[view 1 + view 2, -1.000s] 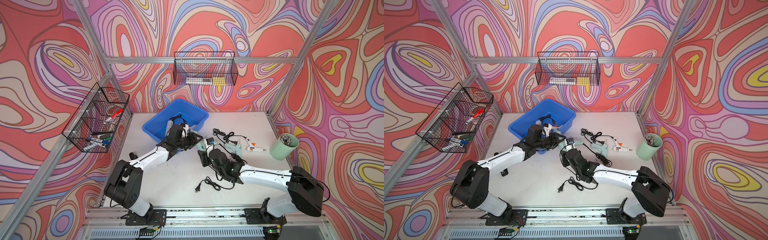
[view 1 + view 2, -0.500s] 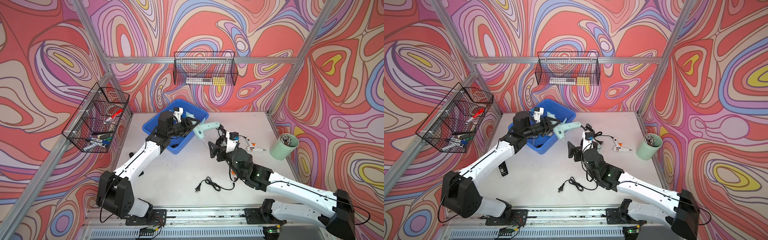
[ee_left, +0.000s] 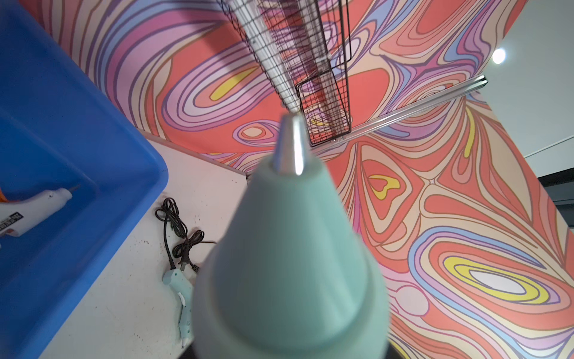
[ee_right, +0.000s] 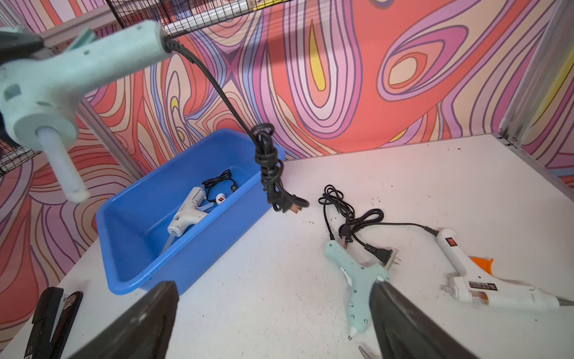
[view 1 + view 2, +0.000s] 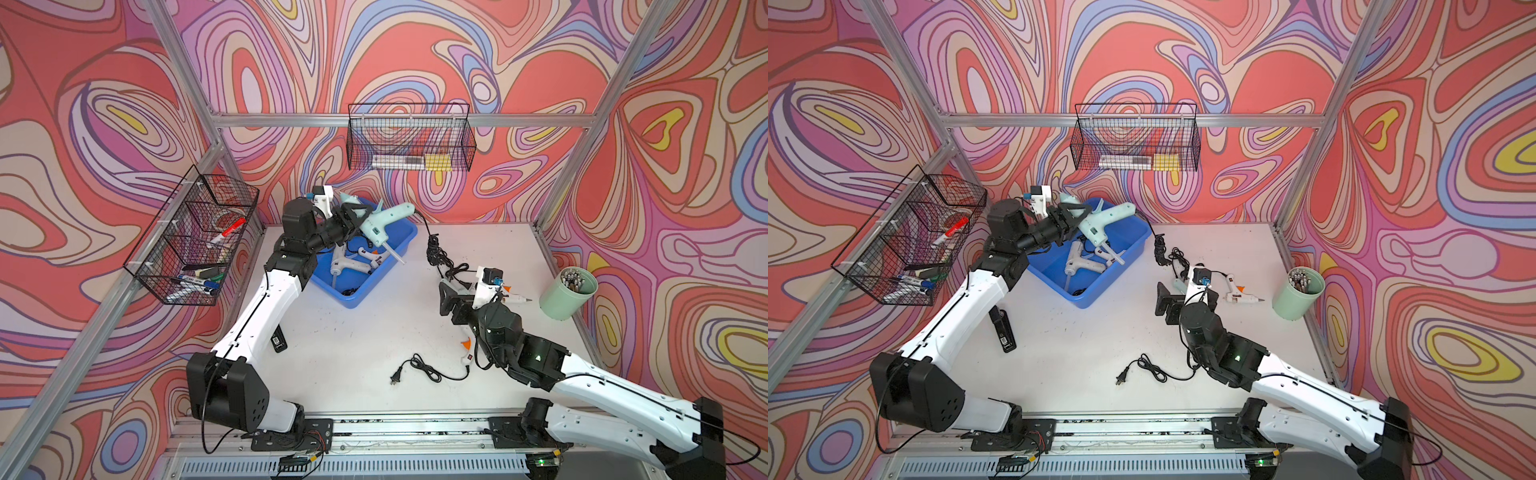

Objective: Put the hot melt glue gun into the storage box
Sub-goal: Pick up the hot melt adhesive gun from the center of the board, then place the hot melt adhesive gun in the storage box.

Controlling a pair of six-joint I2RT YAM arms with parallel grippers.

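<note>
Left gripper (image 5: pixel 352 217): jaws clamped on the barrel of a large mint-green plastic hot melt glue gun (image 5: pixel 383 219), carried in the air. It hangs above the far end of the bright blue rectangular plastic storage box (image 5: pixel 360 300), nozzle toward the back wall and glue stick slanting down over the box's inside. Its black bundled power cord (image 5: pixel 434 248) dangles outside the box on the side facing the right arm; we cannot tell whether the plug touches the table.

Inside the box: a white plastic glue gun (image 5: pixel 351 263) lies on the floor with its cord.

Right gripper (image 4: pixel 275 284): fingers spread wide, holding nothing, hovering over the table well clear of the box.

On the table beyond the box's right-arm side lie a small mint-green glue gun (image 4: pixel 357 281) and a white glue gun with an orange trigger (image 4: pixel 484 290).

Progress, as we judge it: one gun stowed, the second lifted over the box but not released. Left to do: lower, open, get the cord in, then fetch the table guns.
</note>
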